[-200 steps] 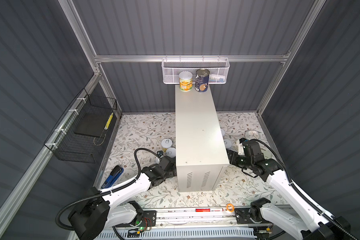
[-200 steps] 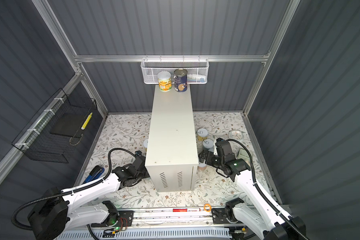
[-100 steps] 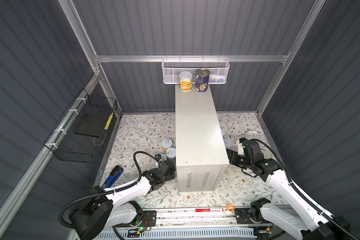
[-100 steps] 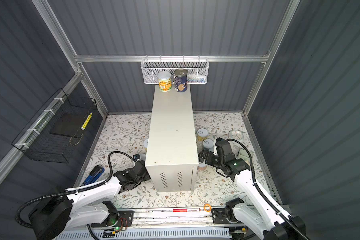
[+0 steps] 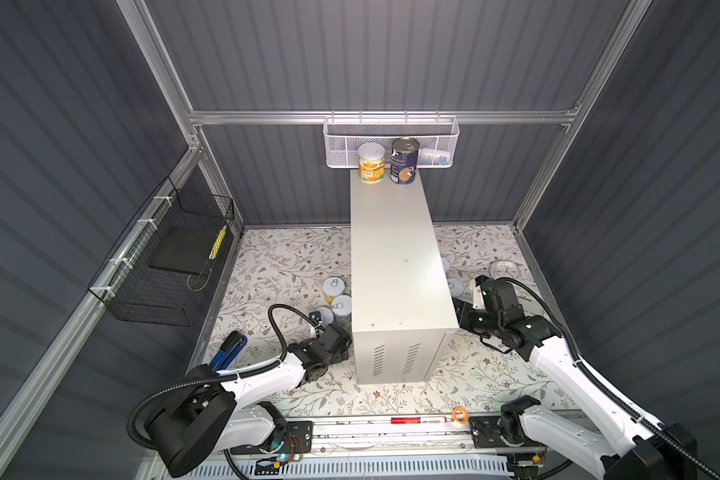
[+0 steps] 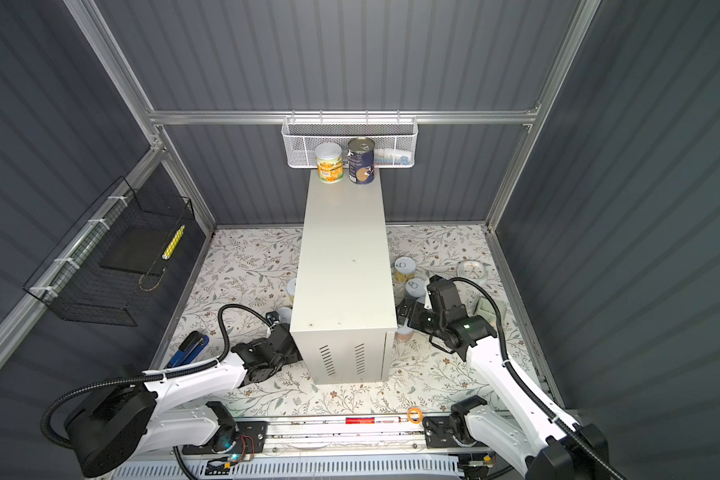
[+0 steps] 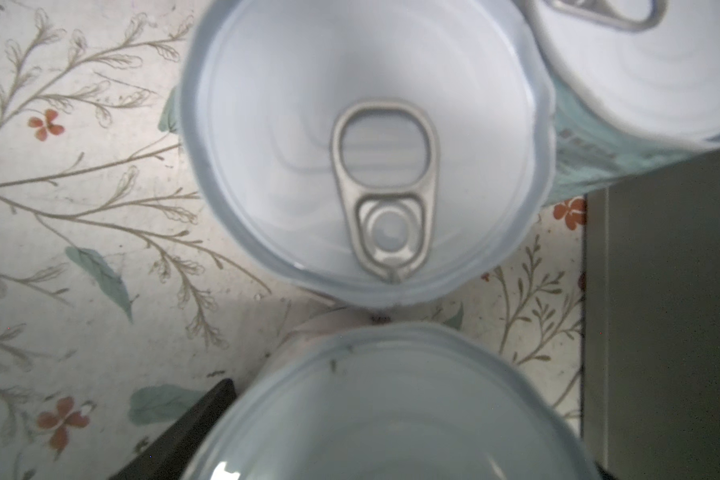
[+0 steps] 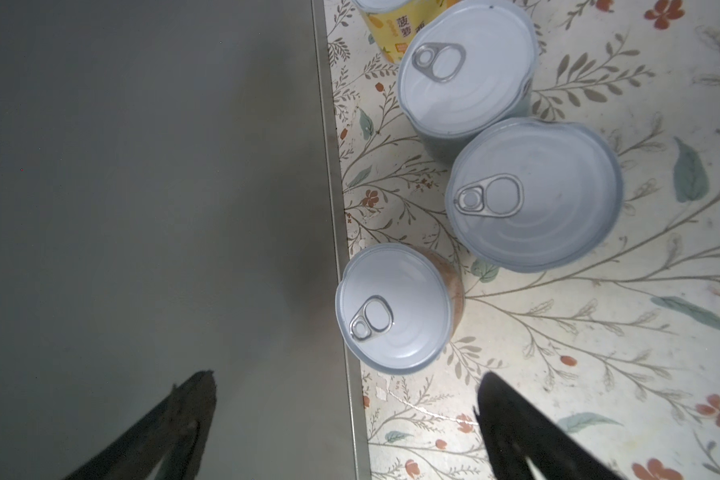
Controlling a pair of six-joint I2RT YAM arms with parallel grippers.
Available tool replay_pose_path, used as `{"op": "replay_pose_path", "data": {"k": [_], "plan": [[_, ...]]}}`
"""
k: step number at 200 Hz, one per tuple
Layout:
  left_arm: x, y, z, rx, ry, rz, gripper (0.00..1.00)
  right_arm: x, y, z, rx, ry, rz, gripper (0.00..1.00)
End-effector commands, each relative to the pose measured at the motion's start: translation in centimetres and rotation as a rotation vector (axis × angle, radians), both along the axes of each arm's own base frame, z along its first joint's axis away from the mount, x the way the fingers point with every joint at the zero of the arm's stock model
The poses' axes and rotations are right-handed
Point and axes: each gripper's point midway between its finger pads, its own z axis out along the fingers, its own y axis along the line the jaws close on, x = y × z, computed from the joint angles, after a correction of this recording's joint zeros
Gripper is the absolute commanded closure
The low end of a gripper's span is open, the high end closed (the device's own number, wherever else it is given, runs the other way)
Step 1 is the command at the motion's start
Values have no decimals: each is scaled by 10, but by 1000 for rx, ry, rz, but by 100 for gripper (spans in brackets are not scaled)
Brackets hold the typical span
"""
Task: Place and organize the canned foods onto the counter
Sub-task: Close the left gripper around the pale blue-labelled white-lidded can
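Your left tool point(image 7: 404, 432) straddled a white-lidded can point(image 7: 391, 386) on the floral mat point(image 7: 80, 208); whether it pinched that can you couldn't tell; your right tool point(image 8: 346, 380) hung spread and empty by the table's point(image 8: 142, 187) side wall, near a peach-labelled can point(image 8: 393, 307); only a yellow can point(image 5: 371, 163) and a navy can point(image 5: 405, 161) stood on the table, at its far end; next, I judged, came a firm grip and a high lift past neighbouring cans point(image 7: 362, 137).

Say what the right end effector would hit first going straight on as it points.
Likely the pinkish-labelled can beside the counter, centred ahead of the open right end effector. Depth is unclear; its counter-side finger might graze the wall first.
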Motion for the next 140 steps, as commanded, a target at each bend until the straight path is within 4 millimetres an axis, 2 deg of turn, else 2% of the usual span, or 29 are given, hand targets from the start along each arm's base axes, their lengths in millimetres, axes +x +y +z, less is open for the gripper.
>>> {"op": "replay_pose_path", "data": {"k": [1, 14, 52, 59, 67, 77, 106, 140], "plan": [[0, 3, -3, 24, 6, 7, 9, 3, 3, 4, 5, -15, 3, 1], [1, 3, -3, 29, 4, 6, 13, 3, 3, 3, 3, -12, 4, 1], [1, 3, 0, 32, 6, 1, 35, 2, 4, 3, 4, -12, 9, 1], [1, 3, 2, 34, 9, -1, 42, 2, 4, 3, 3, -10, 8, 1], [-1, 2, 3, 32, 16, -11, 56, 2, 4, 3, 2, -12, 10, 1], [-3, 5, 7, 40, 24, -8, 100, 2, 4, 3, 2, -12, 9, 1], [-9, 8, 28, 48, 45, -14, 100, 2, 4, 5, -1, -20, 12, 1], [-17, -10, 84, -53, 35, -134, 100, 2, 2, 12, -12, -43, 15, 1]]}}
